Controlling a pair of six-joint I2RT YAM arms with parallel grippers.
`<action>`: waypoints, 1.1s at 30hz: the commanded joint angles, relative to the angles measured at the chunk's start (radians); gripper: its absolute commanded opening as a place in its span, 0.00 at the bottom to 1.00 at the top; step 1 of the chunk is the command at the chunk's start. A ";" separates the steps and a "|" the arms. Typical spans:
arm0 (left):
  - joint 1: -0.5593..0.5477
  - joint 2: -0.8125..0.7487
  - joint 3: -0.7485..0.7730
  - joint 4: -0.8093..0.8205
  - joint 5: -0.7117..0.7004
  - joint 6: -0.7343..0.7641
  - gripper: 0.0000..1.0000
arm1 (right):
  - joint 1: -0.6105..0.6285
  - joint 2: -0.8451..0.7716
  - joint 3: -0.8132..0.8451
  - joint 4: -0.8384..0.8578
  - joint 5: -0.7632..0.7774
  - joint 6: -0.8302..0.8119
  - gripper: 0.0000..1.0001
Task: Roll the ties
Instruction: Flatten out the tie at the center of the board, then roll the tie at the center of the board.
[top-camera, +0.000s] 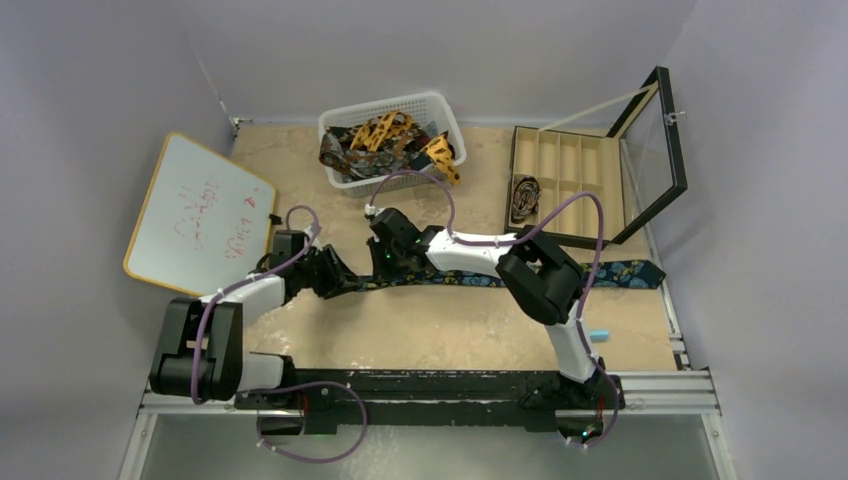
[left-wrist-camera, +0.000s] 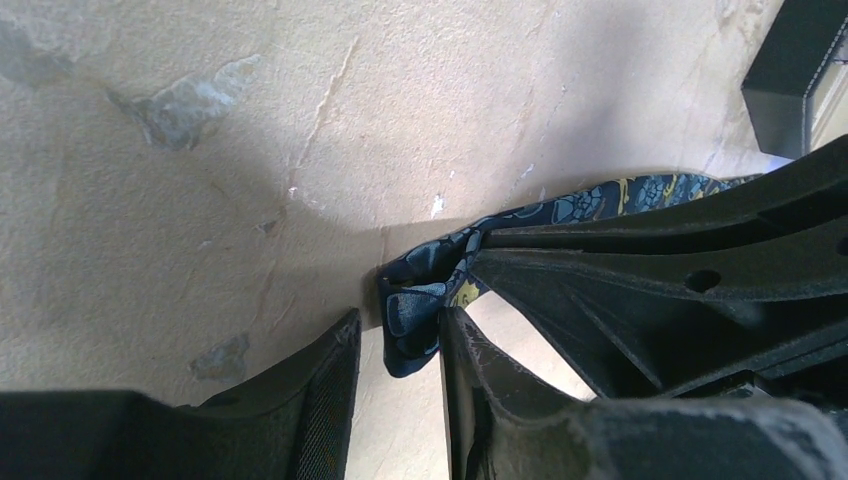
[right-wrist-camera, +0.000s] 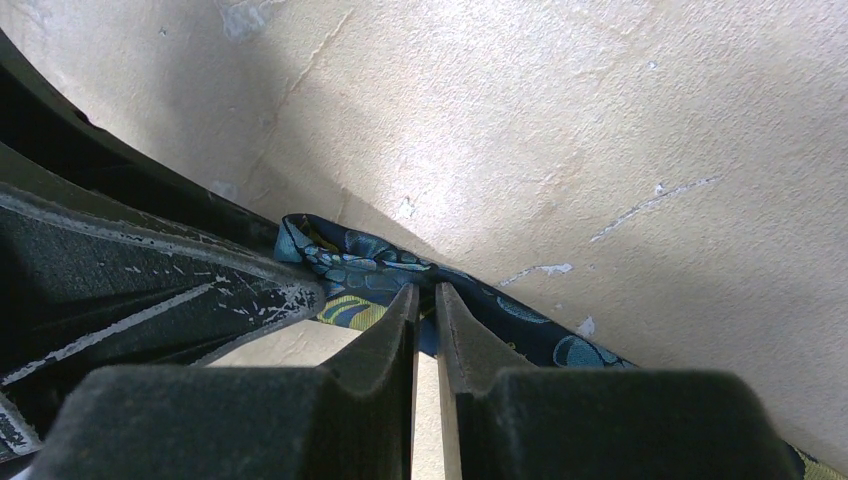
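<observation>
A dark navy tie (top-camera: 560, 275) with blue-gold print lies stretched across the table, its wide end at the right. Its narrow left end (left-wrist-camera: 415, 315) is folded over and stands between the fingers of my left gripper (left-wrist-camera: 400, 318). These are apart: the right finger (left-wrist-camera: 470, 370) touches the fabric, the left one (left-wrist-camera: 325, 380) stands clear of it. My right gripper (right-wrist-camera: 426, 290) is just beside it, shut on the navy tie (right-wrist-camera: 380, 265) at the fold. In the top view the two grippers (top-camera: 335, 275) (top-camera: 385, 262) meet at the tie's left end. More ties (top-camera: 385, 140) fill the basket.
The white mesh basket (top-camera: 440, 105) stands at the back centre. A black compartment box (top-camera: 565, 165) with its lid raised sits at the back right, one rolled tie (top-camera: 524, 198) inside. A whiteboard (top-camera: 200, 215) lies at the left. A small blue object (top-camera: 598, 334) rests near the right arm.
</observation>
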 joint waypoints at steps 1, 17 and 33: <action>0.004 0.020 -0.035 0.109 0.040 -0.033 0.32 | 0.002 -0.012 -0.035 -0.030 -0.017 0.008 0.14; 0.004 -0.085 0.054 -0.075 -0.019 0.081 0.00 | -0.023 -0.177 -0.033 -0.014 0.013 0.000 0.28; 0.004 -0.062 0.191 -0.219 -0.034 0.163 0.00 | -0.074 -0.142 -0.100 0.045 -0.042 0.046 0.08</action>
